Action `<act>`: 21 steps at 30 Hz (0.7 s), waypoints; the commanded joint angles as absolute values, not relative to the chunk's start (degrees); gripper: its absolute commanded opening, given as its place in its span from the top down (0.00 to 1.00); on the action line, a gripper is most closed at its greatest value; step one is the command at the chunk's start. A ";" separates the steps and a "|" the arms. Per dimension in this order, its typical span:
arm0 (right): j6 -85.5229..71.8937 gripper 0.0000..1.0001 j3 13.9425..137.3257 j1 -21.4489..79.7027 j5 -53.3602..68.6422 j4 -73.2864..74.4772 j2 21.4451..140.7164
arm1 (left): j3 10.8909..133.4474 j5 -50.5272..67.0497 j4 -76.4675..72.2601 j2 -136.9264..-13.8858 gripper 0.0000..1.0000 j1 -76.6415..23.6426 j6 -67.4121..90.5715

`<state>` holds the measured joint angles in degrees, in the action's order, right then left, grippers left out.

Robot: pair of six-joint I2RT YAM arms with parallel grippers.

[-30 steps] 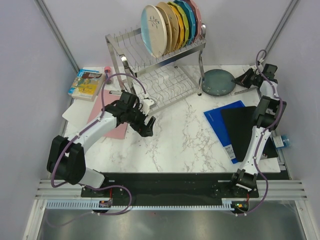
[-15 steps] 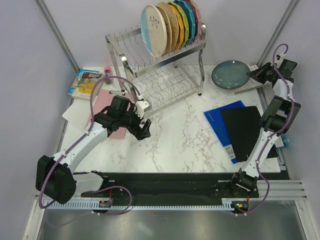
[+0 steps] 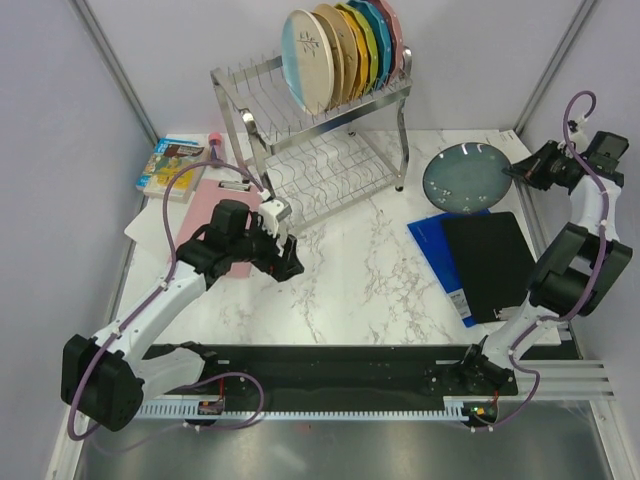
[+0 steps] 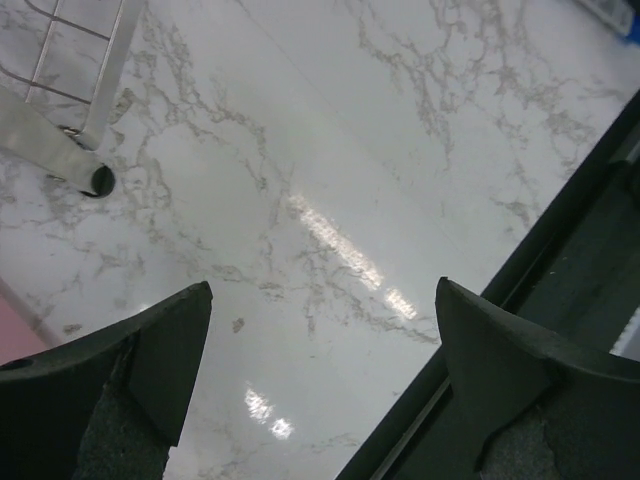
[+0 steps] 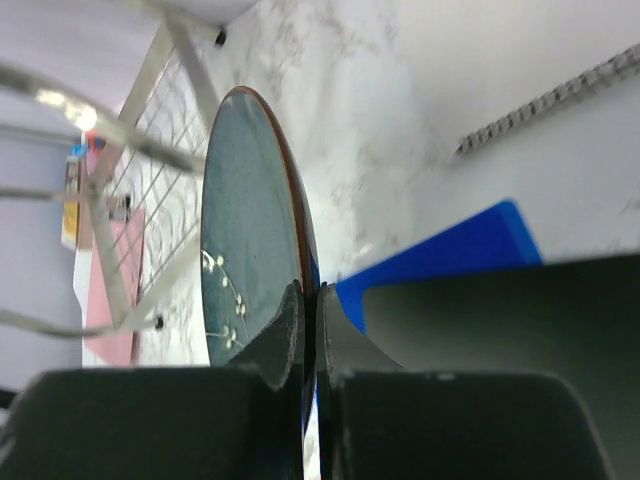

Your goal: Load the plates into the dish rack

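Note:
My right gripper (image 3: 522,171) is shut on the rim of the dark teal speckled plate (image 3: 469,178) and holds it lifted and tilted above the table's right side; in the right wrist view the plate (image 5: 245,230) stands edge-on between my fingers (image 5: 285,325). The silver dish rack (image 3: 310,110) stands at the back. Its top tier holds the blue-and-cream sprig plate (image 3: 305,60), cream-yellow plates (image 3: 335,45) and plain coloured plates behind them. My left gripper (image 3: 288,258) is open and empty above the marble in front of the rack's lower tier (image 3: 325,170); it also shows in the left wrist view (image 4: 320,345).
A blue folder (image 3: 445,250) and a black pad (image 3: 490,265) lie at right. A pink sheet (image 3: 205,215) and a book (image 3: 172,165) lie at left. A rack foot (image 4: 98,180) shows in the left wrist view. A black strip (image 3: 340,365) runs along the near edge.
My right gripper has lifted the teal plate off the table and swung it up and rightward, tilting it. My left arm has risen a little with its gripper open.

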<state>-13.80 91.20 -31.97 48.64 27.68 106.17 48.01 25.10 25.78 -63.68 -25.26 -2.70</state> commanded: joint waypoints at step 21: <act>4.96 1.00 78.06 -23.66 65.31 62.42 82.45 | 31.73 49.31 -20.10 -71.00 0.00 -22.59 49.48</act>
<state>13.47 79.15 -28.60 56.03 63.81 87.15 34.87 47.22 -6.15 -68.23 -22.57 41.41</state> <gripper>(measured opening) 0.022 0.996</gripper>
